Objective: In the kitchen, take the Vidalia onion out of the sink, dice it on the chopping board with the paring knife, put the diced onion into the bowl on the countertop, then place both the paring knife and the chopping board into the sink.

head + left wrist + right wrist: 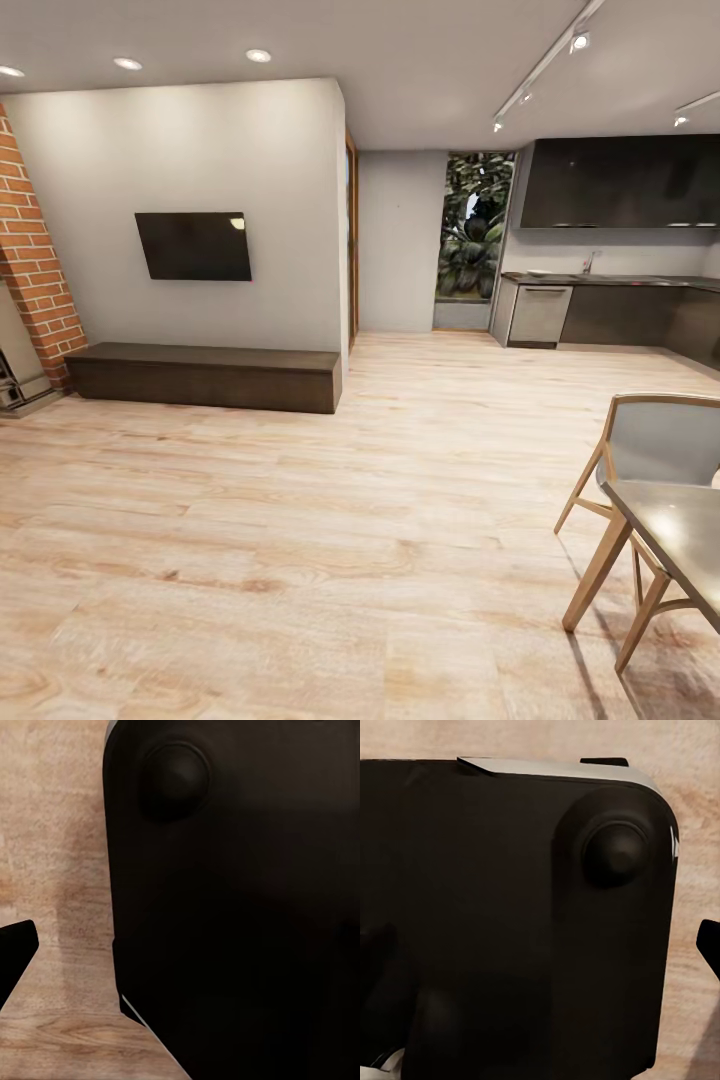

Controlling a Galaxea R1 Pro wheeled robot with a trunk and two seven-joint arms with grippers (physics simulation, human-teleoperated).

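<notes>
Floorboards (300, 560) everywhere: pale wood planks w/ knots and long grain, running from near the robot to the far wall. Kitchen sits at the far right corner, well apart from here. Its countertop (640, 281) is a thin dark slab over dark cabinet fronts, w/ a lighter steel-looking appliance door (540, 314) below at the left end. A small tap (590, 262) stands up from the counter, so the sink is abt there, but basin itself is too small and flat to make out. Onion, board, knife, bowl: can't tell at this range, maybe a pale speck left of the tap. Glossy black wall cupboards (620, 182) hang above.

Left side: plain grey-white wall w/ a flat black TV (194, 245), a long low dark wood bench (205, 375) under it, red brick column (35, 270) at the edge. Between wall and kitchen, a tall window (476, 226) full of green leaves. Ceiling has round recessed spots and a track light rail (545, 62).

Near right, a grey-topped table (680, 535) on angled light wood legs, and a wooden chair (650, 440) w/ grey seat shell just behind it; these stand nearest on the right.

Left wrist view: a big matte black rounded robot body panel (240, 907) w/ a round knob, wood floor beside it. Right wrist view much the same, black panel (510, 922) w/ knob. Gripper jaws, left and right: can't tell if wide or narrow.
</notes>
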